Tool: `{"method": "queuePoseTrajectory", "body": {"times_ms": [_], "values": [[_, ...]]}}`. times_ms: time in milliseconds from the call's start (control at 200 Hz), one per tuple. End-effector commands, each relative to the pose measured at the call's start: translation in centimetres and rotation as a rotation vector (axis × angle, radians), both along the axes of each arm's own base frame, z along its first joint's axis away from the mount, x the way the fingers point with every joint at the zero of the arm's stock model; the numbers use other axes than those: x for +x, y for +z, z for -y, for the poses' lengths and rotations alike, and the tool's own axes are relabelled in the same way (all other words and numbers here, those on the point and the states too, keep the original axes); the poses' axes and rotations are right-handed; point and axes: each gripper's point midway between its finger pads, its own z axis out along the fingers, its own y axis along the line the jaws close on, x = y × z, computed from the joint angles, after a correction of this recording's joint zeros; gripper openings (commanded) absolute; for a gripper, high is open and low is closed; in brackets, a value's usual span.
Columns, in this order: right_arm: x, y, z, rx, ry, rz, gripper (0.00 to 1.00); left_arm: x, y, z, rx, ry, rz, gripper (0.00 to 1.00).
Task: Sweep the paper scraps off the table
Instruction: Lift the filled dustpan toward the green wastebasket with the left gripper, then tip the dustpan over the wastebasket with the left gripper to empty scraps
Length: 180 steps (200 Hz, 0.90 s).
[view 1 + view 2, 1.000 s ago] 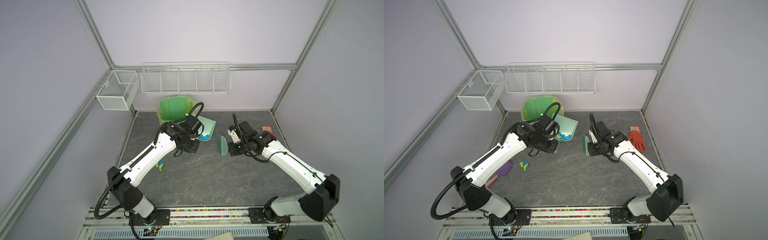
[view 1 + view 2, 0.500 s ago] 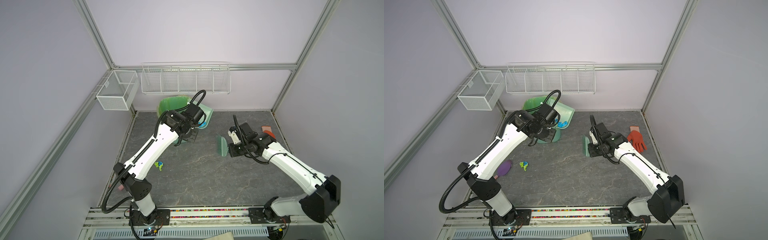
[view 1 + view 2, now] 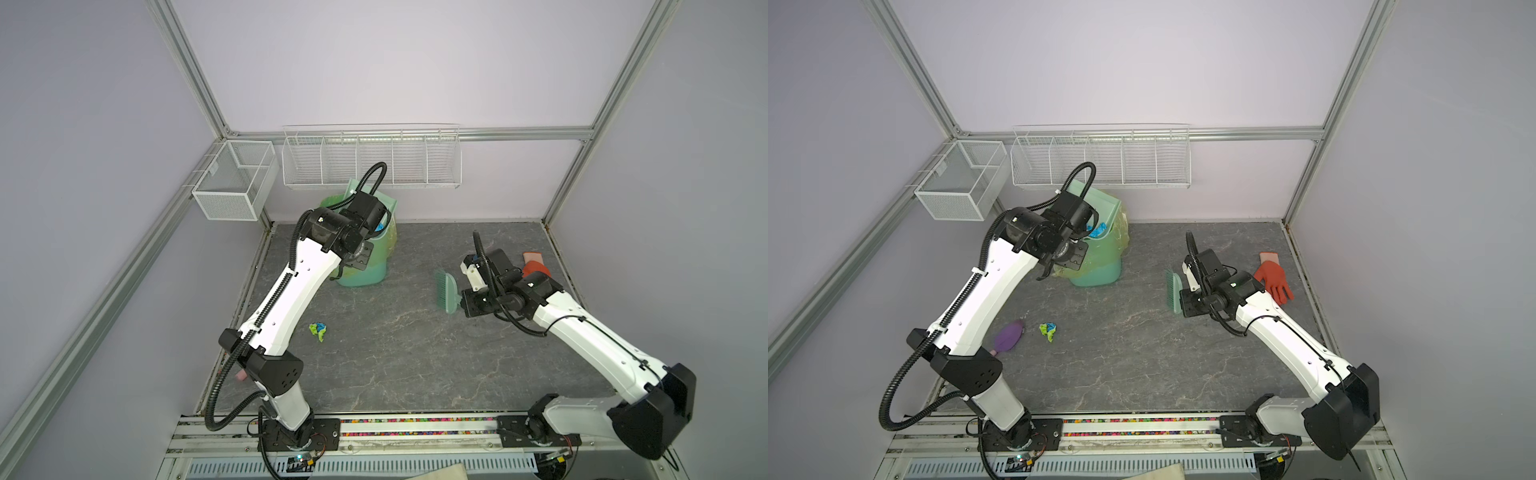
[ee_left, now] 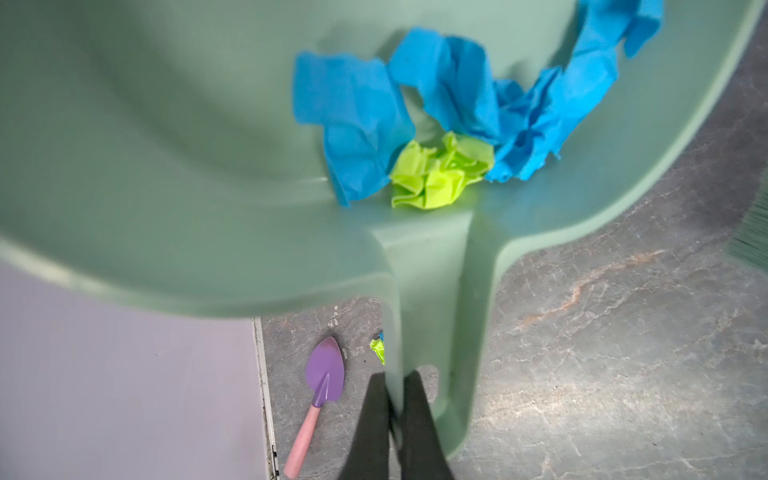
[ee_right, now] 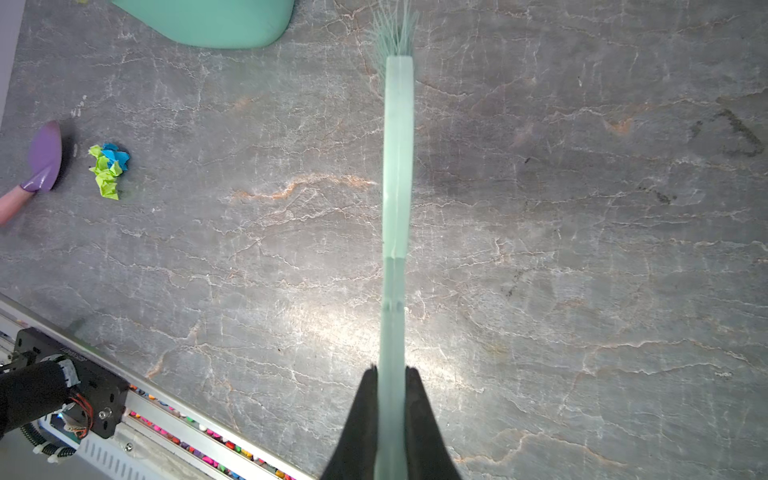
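My left gripper (image 4: 395, 378) is shut on the handle of a pale green dustpan (image 4: 174, 158). In both top views it holds the dustpan (image 3: 1106, 208) tilted over the green bin (image 3: 1100, 270). Blue paper scraps (image 4: 357, 120) and a lime one (image 4: 436, 174) lie in the pan by the handle. A small clump of blue and lime scraps (image 3: 318, 331) lies on the dark veined table (image 3: 415, 353), left of centre. My right gripper (image 5: 391, 370) is shut on the handle of a green brush (image 5: 397, 166), held above the table at right (image 3: 446, 291).
A purple trowel with a pink handle (image 3: 1008, 337) lies by the table's left edge, near the scrap clump. An orange glove (image 3: 1273, 278) lies at the far right. Two white wire baskets (image 3: 372, 158) (image 3: 232, 183) hang on the back and left rails.
My left arm has lifted the dustpan higher and carried it back over the bin, tilting it. The right arm and brush have hardly moved.
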Motion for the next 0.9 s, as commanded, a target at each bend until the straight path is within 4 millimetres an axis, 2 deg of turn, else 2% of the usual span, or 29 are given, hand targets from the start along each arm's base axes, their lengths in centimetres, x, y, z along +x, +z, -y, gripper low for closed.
{"method": "queuePoseTrajectory", "body": {"times_ms": [0,325,610,750,895], "values": [[-0.1,-0.1,0.2,0.003,-0.001,0.005,0.07,0.8,0.8,-1.3,0.067,0.034,0.036,0.00],[-0.8,0.5,0.7,0.028,-0.022,0.030,0.07,4.1,1.3,-3.7,0.323,0.140,0.140,0.00],[-0.6,0.3,0.7,0.014,-0.007,0.038,0.07,5.7,3.3,-6.8,0.727,0.252,0.256,0.00],[-0.8,0.1,0.6,0.020,0.000,0.030,0.07,5.8,3.2,-6.9,0.842,0.232,0.278,0.00],[-0.6,0.8,0.4,0.032,0.009,0.053,0.07,5.5,2.9,-6.5,0.934,0.181,0.286,0.00]]}}
